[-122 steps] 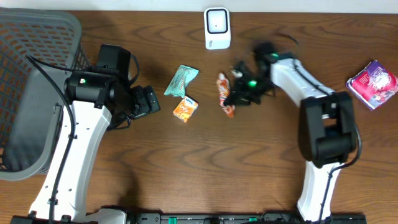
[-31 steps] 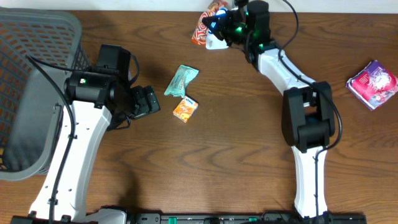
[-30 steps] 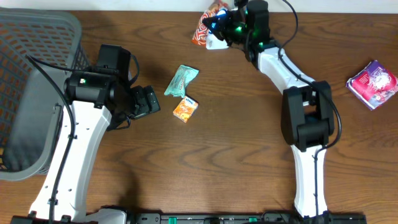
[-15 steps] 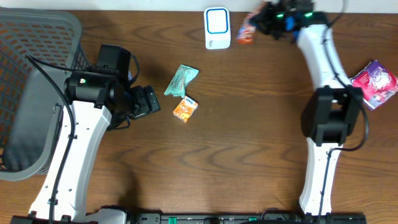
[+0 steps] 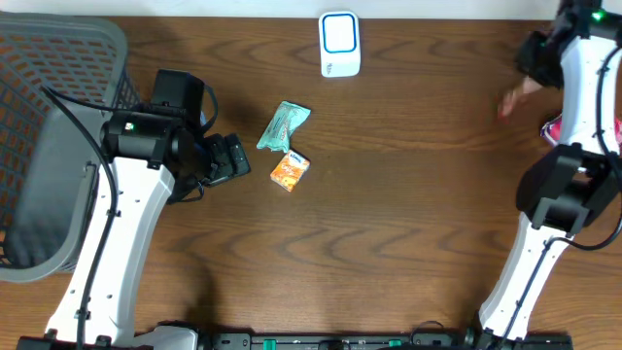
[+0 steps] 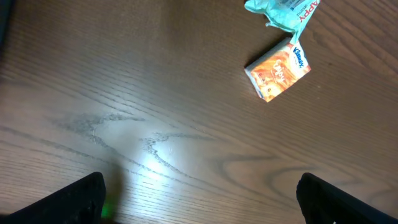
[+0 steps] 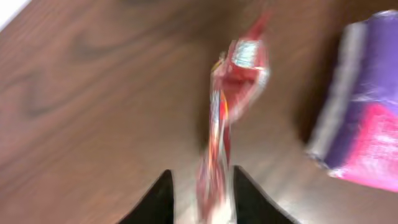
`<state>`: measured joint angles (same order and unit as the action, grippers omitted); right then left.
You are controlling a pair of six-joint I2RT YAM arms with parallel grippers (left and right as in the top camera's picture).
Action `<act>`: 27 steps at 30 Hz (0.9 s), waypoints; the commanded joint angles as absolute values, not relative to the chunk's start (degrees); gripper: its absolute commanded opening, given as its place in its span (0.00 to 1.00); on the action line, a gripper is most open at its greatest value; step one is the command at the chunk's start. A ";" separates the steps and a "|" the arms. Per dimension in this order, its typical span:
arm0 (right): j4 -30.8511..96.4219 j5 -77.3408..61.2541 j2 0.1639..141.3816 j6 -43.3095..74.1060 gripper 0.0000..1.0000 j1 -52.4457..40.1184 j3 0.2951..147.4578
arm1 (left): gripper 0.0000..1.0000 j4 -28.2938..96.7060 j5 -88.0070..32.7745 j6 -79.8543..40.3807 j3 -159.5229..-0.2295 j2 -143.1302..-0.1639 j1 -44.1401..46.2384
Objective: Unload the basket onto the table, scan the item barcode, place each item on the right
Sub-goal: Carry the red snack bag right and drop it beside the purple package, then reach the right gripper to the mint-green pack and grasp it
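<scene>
A brown wooden table [image 5: 389,214] is seen, with a pale wall along its far edge. The red snack packet [image 7: 233,106] is found at the far right side of the table, well apart from the white scanner [image 5: 340,44]. In the right wrist view the packet is shown blurred and standing on its edge, with its lower end between the two dark fingertips [image 7: 155,199] of the right gripper [image 7: 202,199]. The jaws are seen a little apart, one on each side of the packet, but it cannot be told whether the packet is clamped by them or already let go. In the overhead view the packet is only a reddish smear just beside the right arm.

Just to the right of the packet a purple and pink pack [image 7: 367,112] is lying on the wood; whether the two are touching cannot be told.

Near the middle of the table a green wrapper [image 5: 284,124] and a small orange tissue pack [image 5: 290,169] are placed, one corner of the pack being just at the wrapper's end. The left gripper [image 6: 199,199] is held above bare wood near them, to their left, its jaws spread wide with nothing between them. A grey plastic basket [image 5: 39,58] is standing at the left edge of the table.
</scene>
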<state>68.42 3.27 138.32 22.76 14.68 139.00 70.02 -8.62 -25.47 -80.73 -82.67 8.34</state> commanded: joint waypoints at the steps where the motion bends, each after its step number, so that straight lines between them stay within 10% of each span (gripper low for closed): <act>1: 69.47 11.27 138.69 21.43 0.25 16.29 136.35 | 0.98 70.06 -8.05 -25.10 -81.10 -82.94 8.16; 14: 73.71 -20.43 138.26 12.14 0.58 11.77 136.42 | 0.98 70.06 -8.05 -25.10 -81.12 -82.94 8.16; 27: 87.18 -26.44 138.28 1.61 0.94 -12.10 136.38 | 0.98 70.06 -8.05 -25.10 -81.10 -82.94 8.16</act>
